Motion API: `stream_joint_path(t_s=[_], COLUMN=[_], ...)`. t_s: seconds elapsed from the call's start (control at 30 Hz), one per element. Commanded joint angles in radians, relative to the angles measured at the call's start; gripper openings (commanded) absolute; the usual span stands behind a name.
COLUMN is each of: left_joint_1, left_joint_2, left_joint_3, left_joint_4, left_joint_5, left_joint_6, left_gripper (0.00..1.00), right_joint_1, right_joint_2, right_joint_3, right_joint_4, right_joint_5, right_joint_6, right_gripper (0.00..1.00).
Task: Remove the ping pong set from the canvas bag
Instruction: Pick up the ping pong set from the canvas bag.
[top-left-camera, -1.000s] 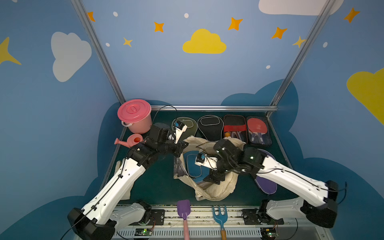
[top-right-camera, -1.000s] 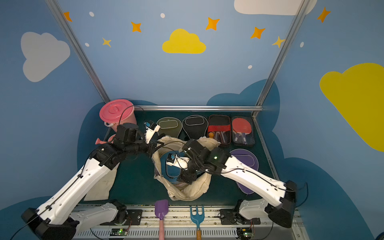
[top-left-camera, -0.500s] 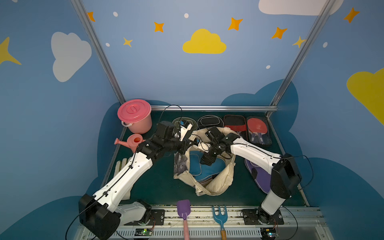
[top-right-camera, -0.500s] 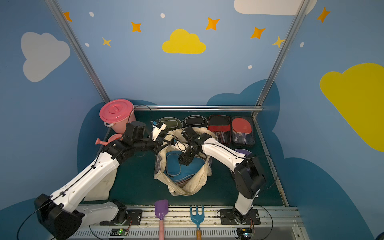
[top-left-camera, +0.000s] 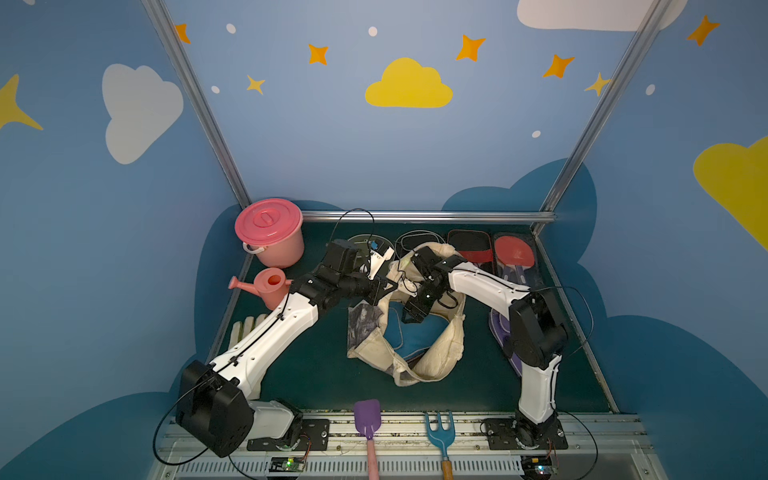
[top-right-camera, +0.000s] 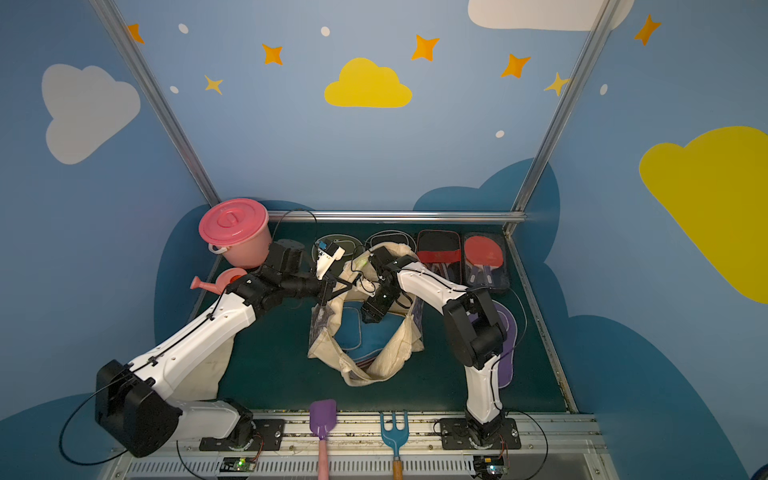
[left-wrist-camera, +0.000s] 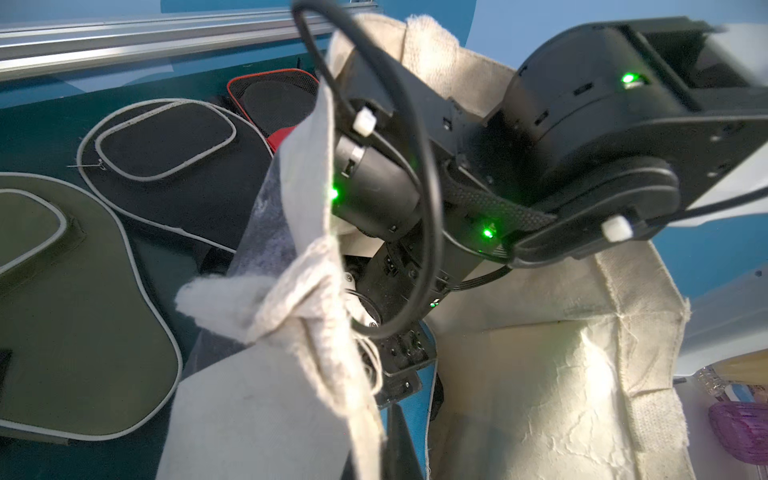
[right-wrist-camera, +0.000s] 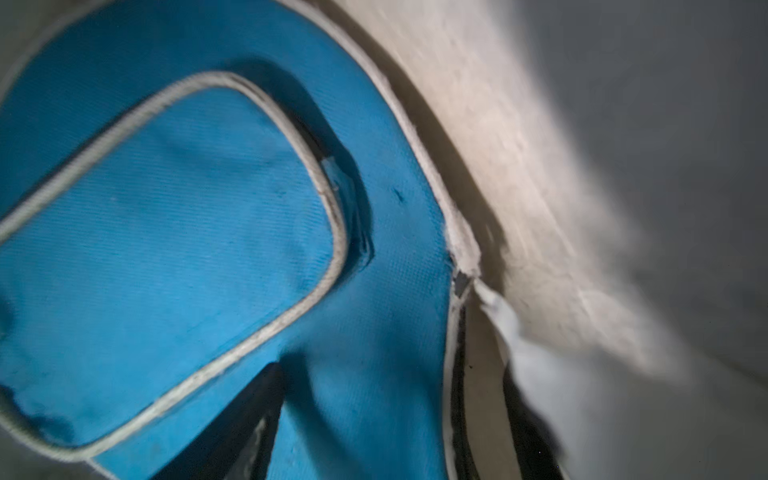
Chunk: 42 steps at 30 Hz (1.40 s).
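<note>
in canvas bag (top-left-camera: 446, 347): right hand (top-left-camera: 409, 316) seemingly above blue case (right-wrist-camera: 199, 249)

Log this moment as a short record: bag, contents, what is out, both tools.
bag: canvas bag, slumped on the table, mouth open
inside: blue case
out, back row: olive case, black case, two flat packs showing red paddles
out, right side: purple case, partly under the right arm
left tool: shut on the bag's rim, holding it up
right tool: open, down in the bag's mouth over the blue case, holding nothing
</note>
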Motion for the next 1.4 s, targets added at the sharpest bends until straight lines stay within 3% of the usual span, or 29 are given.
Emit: stream_joint_path(t_s=[0.0, 0.33, 0.37, 0.47, 0.53, 0.57, 0.6, 1.37], left_joint_1=[-0.004, 0.002, 0.002, 0.004, 0.005, 0.004, 0.007, 0.087], left_joint_2=[-0.005, -0.007, -0.009, -0.013, -0.018, -0.019, -0.024, -0.235], left_joint_3=[0.035, 0.035, 0.035, 0.034, 0.033, 0.033, 0.033, -0.058], left_joint_4=[-0.034, -0.044, -0.045, -0.048, -0.055, -0.057, -0.063, -0.098], left_joint_5=[0.067, 0.072, 0.071, 0.065, 0.061, 0.058, 0.054, -0.069], left_joint_6=[0.027, 0.033, 0.033, 0.034, 0.038, 0.039, 0.042, 0.050], left_gripper=[0.04, 0.04, 0.04, 0.04, 0.04, 0.04, 0.04, 0.04], right_joint_1=[-0.021, -0.020, -0.021, -0.023, -0.023, -0.023, -0.023, 0.073], right_joint_2=[0.079, 0.158, 0.157, 0.147, 0.133, 0.124, 0.112, -0.475], right_joint_3=[0.024, 0.049, 0.049, 0.060, 0.065, 0.064, 0.062, -0.093], right_joint_4=[-0.109, -0.208, -0.213, -0.234, -0.245, -0.246, -0.246, -0.125], right_joint_5=[-0.058, -0.103, -0.107, -0.123, -0.123, -0.117, -0.114, 0.056], right_joint_6=[-0.017, -0.018, -0.018, -0.019, -0.016, -0.012, -0.011, 0.063], right_gripper=[0.82, 0.79, 0.74, 0.40, 0.12, 0.02, 0.00, 0.00])
